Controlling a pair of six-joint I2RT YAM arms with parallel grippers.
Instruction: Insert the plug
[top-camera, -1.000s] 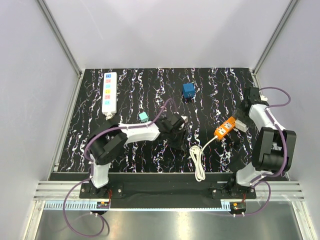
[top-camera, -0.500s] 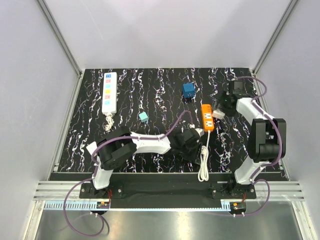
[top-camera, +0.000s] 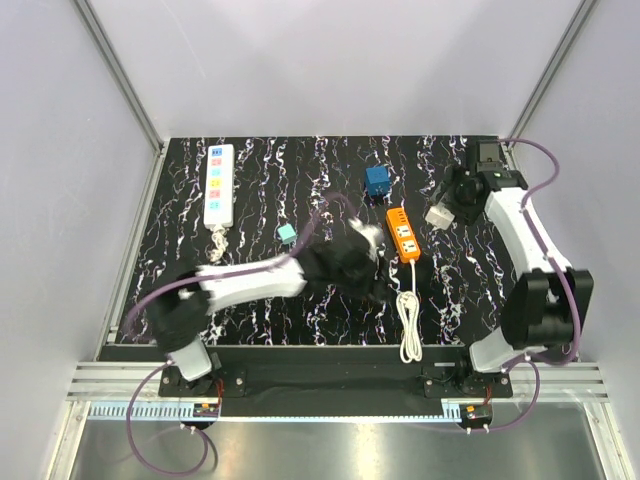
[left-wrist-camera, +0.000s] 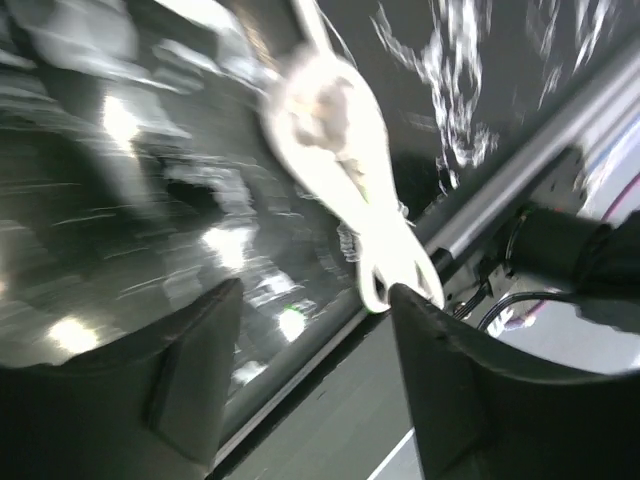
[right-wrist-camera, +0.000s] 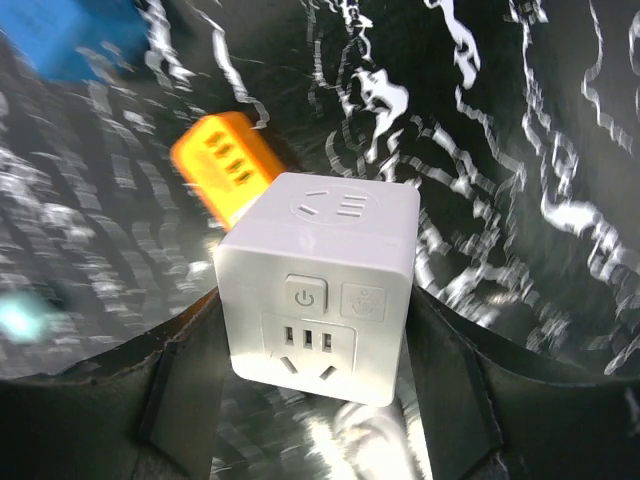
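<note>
Left gripper (left-wrist-camera: 312, 300): jaws spread, nothing between them; view blurred. It moves just left of the white cord (top-camera: 405, 320), whose coil lies toward the arm bases.

Orange power strip (top-camera: 402, 234): flat on the marbled table (top-camera: 250, 160) at mid-depth, sockets up, just beside the left gripper.

Right gripper (right-wrist-camera: 315, 300): closed on the white cube adapter (right-wrist-camera: 330, 250), one finger on each opposite side face, carried above the table near the strip's far end.

Adapter, handling estimate: rigid plastic, light, smooth and likely slippery. It is best held square on its flat sides, since a tilt would skew insertion.

Blue cube (top-camera: 377, 180): beyond the strip.

White power strip (top-camera: 218, 183): far left, well apart.
</note>
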